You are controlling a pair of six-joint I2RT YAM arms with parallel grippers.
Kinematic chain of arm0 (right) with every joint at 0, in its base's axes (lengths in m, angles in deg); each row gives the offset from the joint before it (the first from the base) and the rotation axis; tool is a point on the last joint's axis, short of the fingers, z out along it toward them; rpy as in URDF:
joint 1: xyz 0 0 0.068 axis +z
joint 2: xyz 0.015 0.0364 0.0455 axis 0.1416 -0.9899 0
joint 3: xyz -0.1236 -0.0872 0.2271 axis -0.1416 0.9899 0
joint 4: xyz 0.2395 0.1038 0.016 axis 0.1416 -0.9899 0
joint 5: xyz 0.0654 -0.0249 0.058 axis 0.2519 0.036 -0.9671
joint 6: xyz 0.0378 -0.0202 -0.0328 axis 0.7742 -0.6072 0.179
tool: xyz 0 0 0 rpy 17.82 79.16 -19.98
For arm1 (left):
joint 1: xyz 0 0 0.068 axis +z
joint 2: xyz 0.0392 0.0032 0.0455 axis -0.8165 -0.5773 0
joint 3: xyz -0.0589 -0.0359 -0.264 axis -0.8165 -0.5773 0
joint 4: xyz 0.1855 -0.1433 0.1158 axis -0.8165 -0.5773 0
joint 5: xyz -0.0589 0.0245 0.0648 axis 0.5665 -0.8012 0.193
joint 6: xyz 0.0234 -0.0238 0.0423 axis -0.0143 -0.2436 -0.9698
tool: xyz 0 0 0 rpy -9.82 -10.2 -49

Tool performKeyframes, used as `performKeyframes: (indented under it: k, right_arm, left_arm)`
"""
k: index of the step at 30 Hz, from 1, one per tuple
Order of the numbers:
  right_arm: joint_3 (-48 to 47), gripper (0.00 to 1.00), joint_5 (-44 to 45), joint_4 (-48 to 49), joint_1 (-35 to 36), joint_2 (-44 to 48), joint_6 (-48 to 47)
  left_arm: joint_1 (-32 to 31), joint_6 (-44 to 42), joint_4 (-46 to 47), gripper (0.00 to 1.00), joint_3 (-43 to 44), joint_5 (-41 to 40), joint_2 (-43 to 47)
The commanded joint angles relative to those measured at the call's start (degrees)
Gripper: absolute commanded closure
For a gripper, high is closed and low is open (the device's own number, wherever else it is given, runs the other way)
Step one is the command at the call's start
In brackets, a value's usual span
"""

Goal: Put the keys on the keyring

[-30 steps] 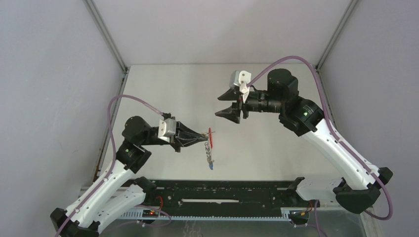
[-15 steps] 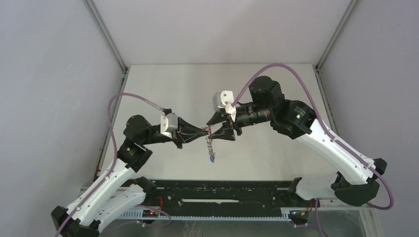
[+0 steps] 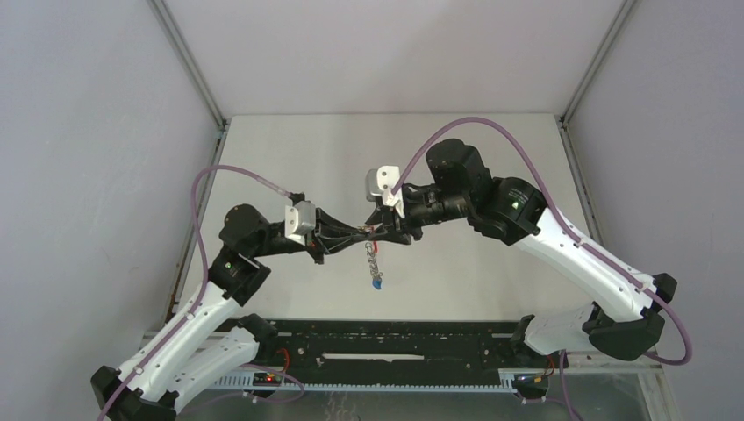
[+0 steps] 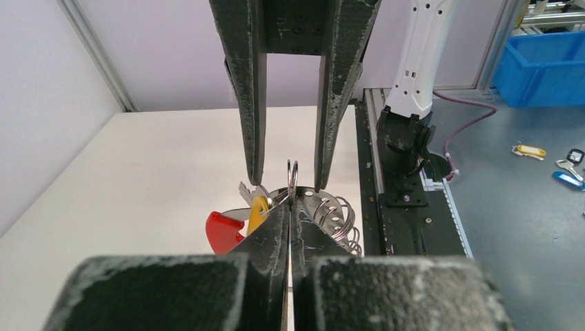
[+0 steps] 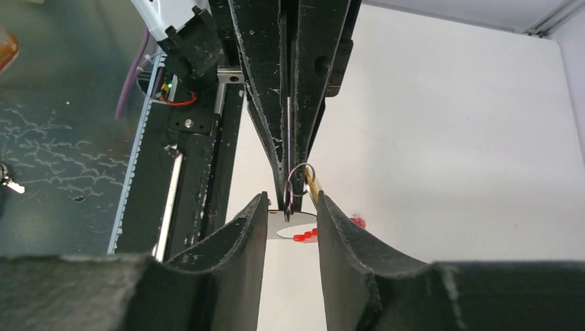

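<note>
White table (image 3: 289, 158) under both arms. My left gripper (image 4: 290, 210) is clenched on the keyring (image 4: 325, 217), pinching its metal ring (image 4: 293, 181). My right gripper (image 5: 292, 201) is closing, one finger on either side of that ring, neither seen touching it. The chain (image 3: 372, 257) hangs below my left tips. Red tag (image 4: 222, 231) and yellow key (image 4: 259, 209) sit just beside those tips; blue key (image 3: 375, 284) dangles lowest.
</note>
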Motion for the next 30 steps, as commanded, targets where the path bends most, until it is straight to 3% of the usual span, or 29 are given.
performKeyframes:
  k: [1, 11, 16, 20, 22, 28, 30]
  right_arm:
    - [-3.03, 0.63, 1.22, 0.04, 0.40, -0.20, -0.95]
    - [-2.62, 1.00, 1.87, 1.08, 0.11, -0.14, -0.12]
    - [1.44, 1.00, 1.77, 6.96, -1.43, 1.72, 4.32]
    - [11.72, 1.00, -2.70, 21.16, -4.82, 7.06, 12.70]
    - [16.05, 1.00, -6.31, 27.96, -7.08, 9.35, 19.05]
    - [19.34, 1.00, -14.59, 32.88, -10.01, 10.53, 24.94]
    - [19.22, 1.00, -16.23, 31.97, -10.12, 10.38, 24.53]
  left_arm:
    - [0.23, 0.13, 1.76, 1.00, -0.04, -0.39, 0.43]
    - [0.23, -0.77, 1.07, 1.00, 0.09, -0.91, 0.15]
    - [0.19, -1.06, 0.31, 0.96, 0.59, -2.08, 0.14]
    - [0.28, -1.50, -2.14, 0.67, 1.92, -2.34, 0.63]
    - [0.37, -5.82, -5.03, 0.61, 2.85, -0.96, 1.69]
    - [0.41, -28.49, -24.19, 0.62, 7.47, 0.79, 5.40]
    - [0.36, -31.70, -26.49, 0.64, 8.62, -0.55, 5.83]
